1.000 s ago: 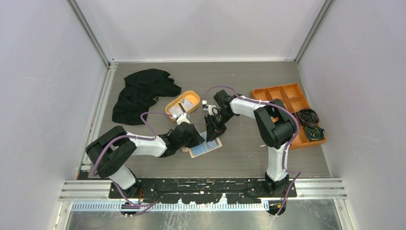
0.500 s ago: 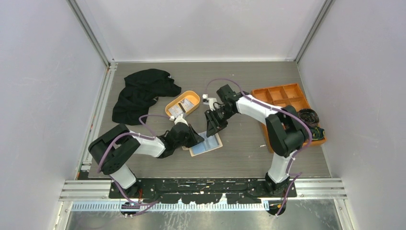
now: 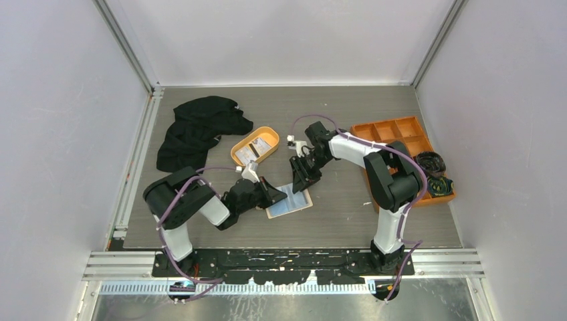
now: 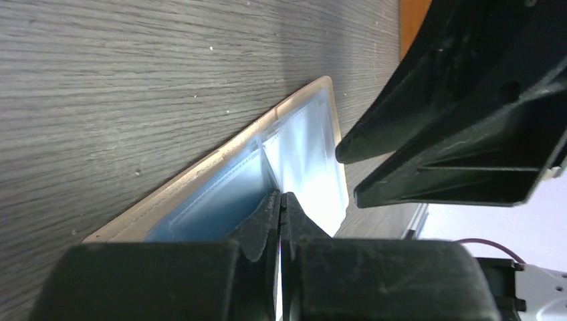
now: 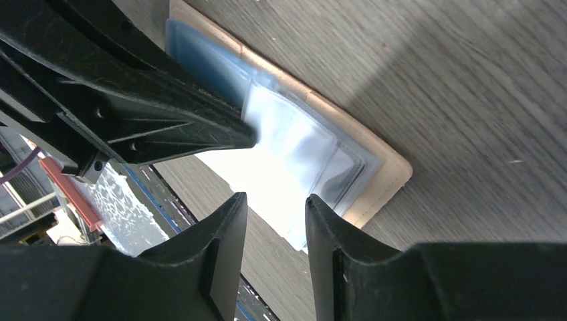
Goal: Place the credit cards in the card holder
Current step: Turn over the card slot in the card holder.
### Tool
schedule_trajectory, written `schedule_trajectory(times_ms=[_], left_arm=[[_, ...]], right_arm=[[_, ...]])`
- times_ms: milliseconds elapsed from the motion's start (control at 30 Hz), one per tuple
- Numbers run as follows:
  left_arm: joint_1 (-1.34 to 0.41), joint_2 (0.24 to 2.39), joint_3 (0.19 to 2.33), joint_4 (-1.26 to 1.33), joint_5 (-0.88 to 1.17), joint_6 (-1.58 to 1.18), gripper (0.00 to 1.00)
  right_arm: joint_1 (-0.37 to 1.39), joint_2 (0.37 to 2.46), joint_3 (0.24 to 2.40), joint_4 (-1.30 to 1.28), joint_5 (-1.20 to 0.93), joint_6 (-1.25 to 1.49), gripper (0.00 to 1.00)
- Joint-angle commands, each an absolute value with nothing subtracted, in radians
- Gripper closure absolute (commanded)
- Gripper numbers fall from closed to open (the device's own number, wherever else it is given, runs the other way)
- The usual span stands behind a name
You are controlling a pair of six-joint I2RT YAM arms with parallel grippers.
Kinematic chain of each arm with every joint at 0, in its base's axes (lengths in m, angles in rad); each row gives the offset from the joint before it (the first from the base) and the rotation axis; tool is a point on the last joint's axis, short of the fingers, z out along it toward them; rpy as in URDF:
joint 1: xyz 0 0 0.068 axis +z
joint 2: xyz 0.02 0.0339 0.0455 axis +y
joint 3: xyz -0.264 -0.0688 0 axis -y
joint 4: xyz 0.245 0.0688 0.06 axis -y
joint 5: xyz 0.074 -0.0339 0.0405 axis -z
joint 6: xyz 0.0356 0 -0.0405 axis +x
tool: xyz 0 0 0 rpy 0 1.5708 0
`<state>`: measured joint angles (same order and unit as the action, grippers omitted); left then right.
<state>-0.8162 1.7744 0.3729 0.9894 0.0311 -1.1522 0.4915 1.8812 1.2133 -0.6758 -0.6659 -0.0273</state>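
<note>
The credit cards are lying in the orange tray, behind the bench's middle, with none pocketed yet. At the bench's centre, the left gripper is clenched and pressing its tips onto the open card holder. The right gripper is hovering just above it, released and empty. With both working so close together, their fingers may well be risking a clash, or dragging the holder askew.

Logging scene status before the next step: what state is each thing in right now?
Beige-pink leather-like folding card holder: open, lying flat.
Whitish credit cards: lying in orange oval tray.
Left end effector: shut, tips at the holder's open inside.
Right end effector: open, empty, above the holder.
Black cloth: crumpled.
</note>
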Motion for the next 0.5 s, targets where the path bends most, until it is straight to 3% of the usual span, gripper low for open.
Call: schedule_trajectory(times_ms=[0,467], left_arm=[[-0.803,1.863,0.348,1.204,0.102,-1.168,1.0],[-0.8,1.896,0.36,1.215,0.119,-1.185,1.0]], right_arm=[[0.485,1.89,1.242,-0.659,-0.664,-0.004,0.56],[0.484,1.93,1.26,-0.644,-0.585,0.009,0.54]])
